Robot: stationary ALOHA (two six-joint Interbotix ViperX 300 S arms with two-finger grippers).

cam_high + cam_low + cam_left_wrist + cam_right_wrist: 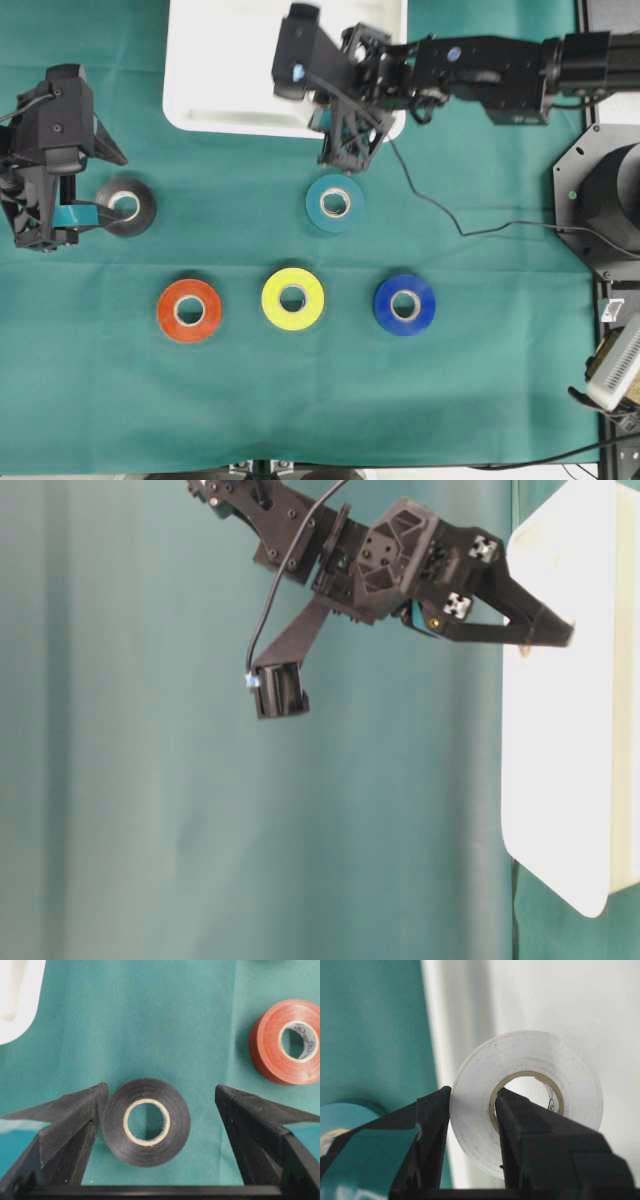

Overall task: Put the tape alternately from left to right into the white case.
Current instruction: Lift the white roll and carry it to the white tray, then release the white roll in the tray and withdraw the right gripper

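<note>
A black tape roll [146,1121] lies flat on the green cloth below the fingers of my left gripper [161,1092], which is open; neither finger touches it. Overhead, that gripper [100,212] sits at the far left by the black roll [127,207]. My right gripper [472,1095] is shut on a white tape roll [535,1052], one finger inside the core, one outside. It hangs at the near rim of the white case [230,70]. Teal [335,203], orange-red [190,310], yellow [293,298] and blue [404,304] rolls lie on the cloth.
A thin black cable [430,200] trails from the right arm across the cloth toward a round black base [610,200] at the right edge. A pale device [615,365] sits off the cloth at the lower right.
</note>
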